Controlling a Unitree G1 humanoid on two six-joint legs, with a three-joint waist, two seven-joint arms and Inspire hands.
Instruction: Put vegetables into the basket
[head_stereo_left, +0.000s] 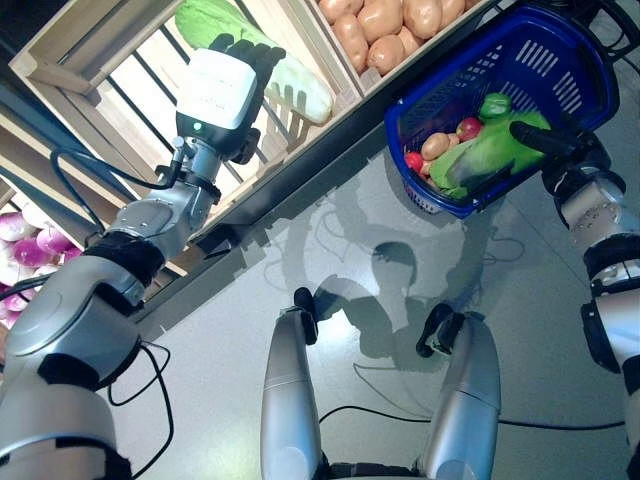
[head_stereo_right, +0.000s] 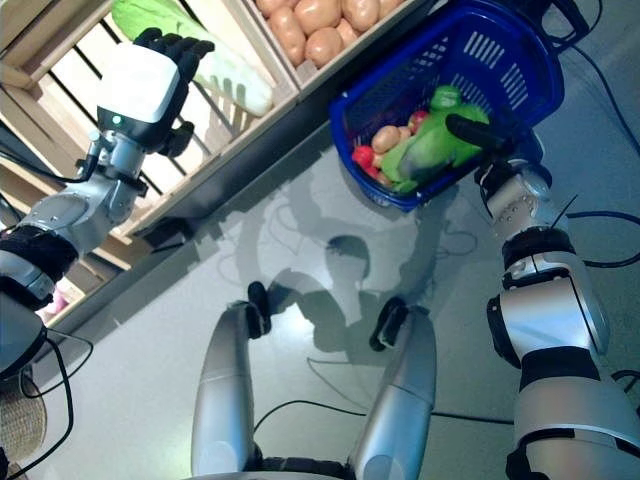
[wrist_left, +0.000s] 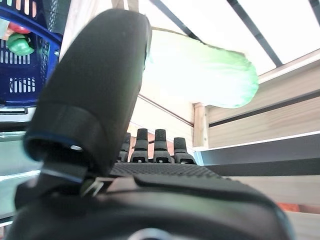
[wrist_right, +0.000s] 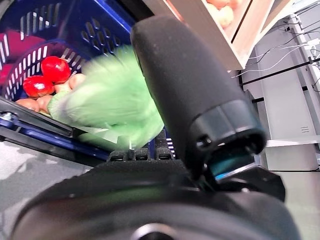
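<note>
The blue plastic basket (head_stereo_left: 560, 60) stands on the floor beside the wooden stand. In it lie a long green leafy cabbage (head_stereo_left: 490, 150), red round vegetables (wrist_right: 47, 75), a potato (head_stereo_left: 435, 146) and a green pepper (head_stereo_left: 494, 104). My right hand (head_stereo_left: 545, 140) is by the basket's near rim, over the cabbage, with its fingers straight and holding nothing. My left hand (head_stereo_left: 220, 90) is raised at the stand, right beside a long pale green cabbage (head_stereo_left: 290, 80) that lies in a crate. Its fingers (wrist_left: 155, 147) are straight and stop short of that cabbage (wrist_left: 200, 70).
The wooden stand (head_stereo_left: 110, 60) with slatted crates runs along the left and top of the eye views. Its dark base edge (head_stereo_left: 300, 190) runs diagonally toward the basket. Grey floor (head_stereo_left: 400, 260) lies between the stand and me.
</note>
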